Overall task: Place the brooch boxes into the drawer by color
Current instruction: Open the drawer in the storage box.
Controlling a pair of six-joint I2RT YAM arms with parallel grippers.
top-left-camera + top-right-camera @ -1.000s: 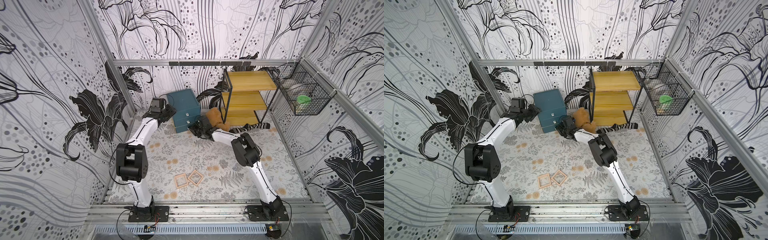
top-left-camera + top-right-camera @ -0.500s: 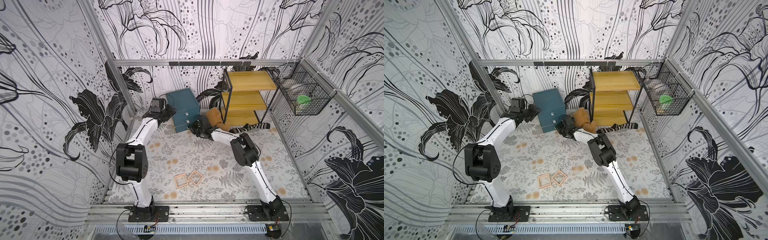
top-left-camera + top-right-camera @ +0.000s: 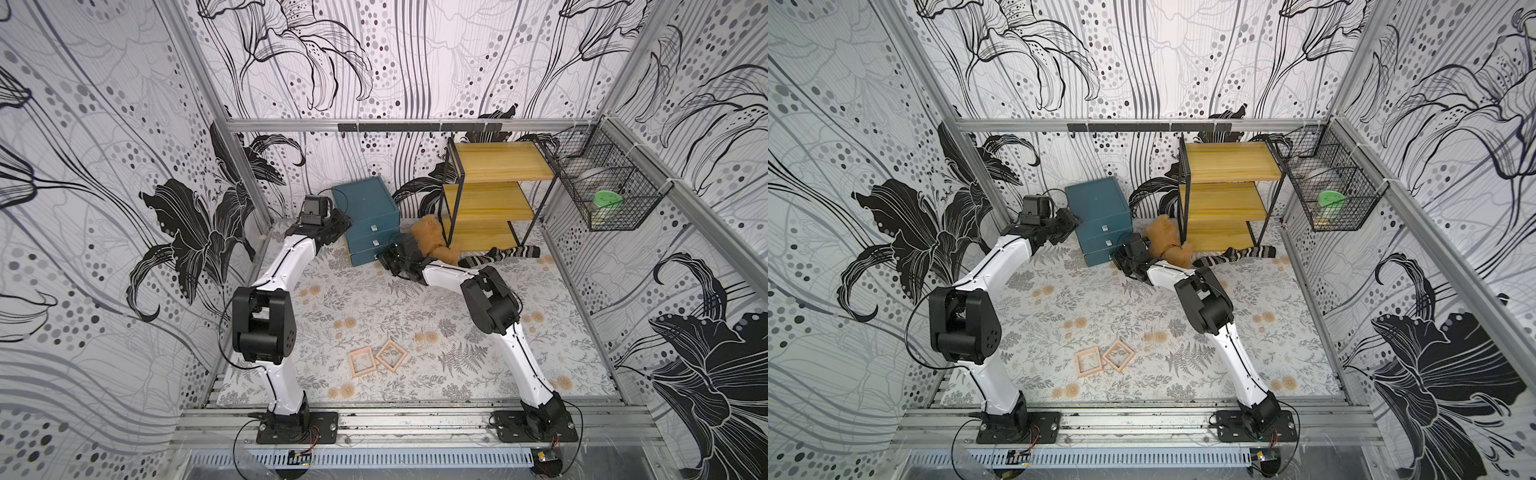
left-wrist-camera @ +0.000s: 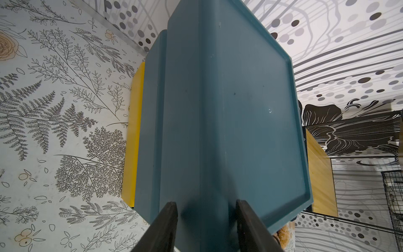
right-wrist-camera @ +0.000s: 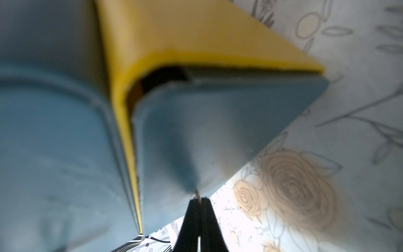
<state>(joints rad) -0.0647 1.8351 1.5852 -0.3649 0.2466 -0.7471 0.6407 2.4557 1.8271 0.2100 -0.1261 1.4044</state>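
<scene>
Pulling the bottom drawer (image 3: 362, 257) out of the teal chest (image 3: 365, 205) is the step in hand, judged from the narrow gap at its front, where a yellow lining (image 5: 196, 32) shows. Draw the knob (image 5: 197, 193) straight out along the drawer's run, level with the tabletop (image 3: 374, 307). A slanted or upward pull is likely to bind the drawer or slip the small knob free. Pull slowly: the chest looks light and may slide forward with the drawer unless it is braced. Open it far enough for a flat box to drop in.

The right fingers (image 5: 190, 218) are closed tight on the knob, with only a thin pale sliver of it showing between the tips. The left fingers (image 4: 168, 218) stand a narrow way apart, astride the edge where the chest's top meets its side. Whether the pads press on it cannot be told. Use that arm as the brace.

The chest stands at the back of the tabletop, near the yellow shelf rack (image 3: 494, 166). Two pale pinkish-wood brooch boxes (image 3: 362, 362) lie flat near the front edge, just beside each other and well apart from the chest. No other boxes are in view.
</scene>
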